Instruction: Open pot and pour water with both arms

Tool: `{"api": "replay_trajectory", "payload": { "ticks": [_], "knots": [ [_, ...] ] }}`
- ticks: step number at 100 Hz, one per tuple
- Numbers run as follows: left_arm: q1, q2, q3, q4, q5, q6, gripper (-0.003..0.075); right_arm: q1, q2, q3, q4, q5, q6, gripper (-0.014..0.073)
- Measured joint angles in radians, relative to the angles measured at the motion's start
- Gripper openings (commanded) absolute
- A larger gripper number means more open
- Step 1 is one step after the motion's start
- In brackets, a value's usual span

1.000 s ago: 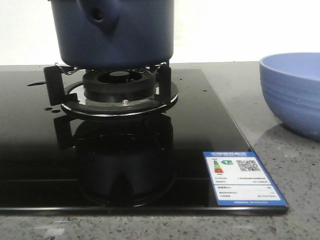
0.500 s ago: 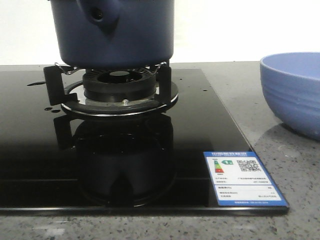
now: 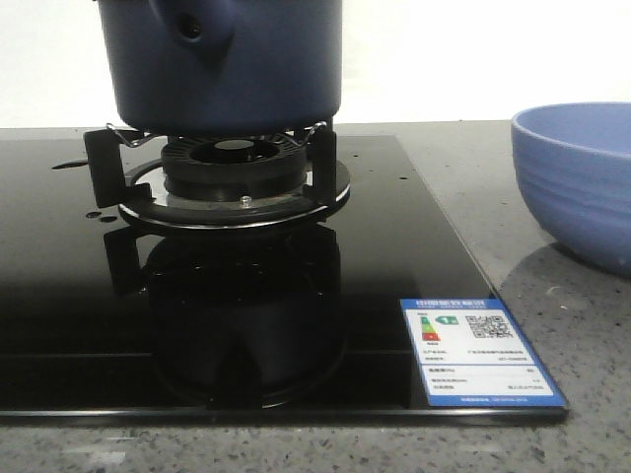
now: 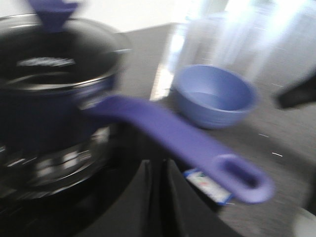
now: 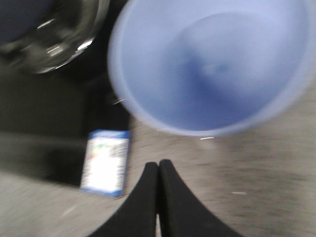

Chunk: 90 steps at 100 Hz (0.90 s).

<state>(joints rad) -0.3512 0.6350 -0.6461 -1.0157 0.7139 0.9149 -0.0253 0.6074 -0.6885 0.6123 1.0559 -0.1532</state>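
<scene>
The dark navy pot (image 3: pixel 227 69) stands on the burner (image 3: pixel 237 168), its stubby knob with a round hole (image 3: pixel 192 30) facing me. In the left wrist view the pot (image 4: pixel 44 113) has a glass lid (image 4: pixel 59 54) on it and a long purple handle (image 4: pixel 173 133) pointing toward the camera. My left gripper (image 4: pixel 159 165) hovers just under and beside that handle, fingers almost together with nothing between them. My right gripper (image 5: pixel 159 165) is shut and empty over the grey counter, close to the bowl (image 5: pixel 212 64). Neither gripper shows in the front view.
The light blue ribbed bowl (image 3: pixel 577 182) sits on the counter right of the black glass stove (image 3: pixel 59 296). A blue-edged energy label (image 3: pixel 478 350) is stuck on the stove's front right corner. A dark blurred shape (image 4: pixel 296 91) shows beyond the bowl.
</scene>
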Motion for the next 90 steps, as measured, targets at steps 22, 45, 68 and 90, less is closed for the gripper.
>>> {"api": "replay_trajectory", "payload": {
  "ticks": [22, 45, 68, 90],
  "knots": [
    [-0.051, 0.143, -0.07, -0.32, 0.164, 0.356, -0.0018, 0.0, 0.07, -0.014, 0.352, 0.059, -0.267, -0.0069],
    [-0.051, 0.225, -0.116, -0.379, 0.163, 0.455, 0.0286, 0.0, 0.074, -0.014, 0.466, 0.002, -0.463, 0.0011],
    [-0.051, 0.245, -0.157, -0.392, -0.034, 0.485, 0.0494, 0.0, 0.074, -0.014, 0.473, -0.052, -0.513, 0.0512],
    [-0.051, 0.296, -0.189, -0.413, -0.212, 0.592, 0.0494, 0.0, 0.074, -0.014, 0.474, -0.109, -0.521, 0.0563]
  ]
}}
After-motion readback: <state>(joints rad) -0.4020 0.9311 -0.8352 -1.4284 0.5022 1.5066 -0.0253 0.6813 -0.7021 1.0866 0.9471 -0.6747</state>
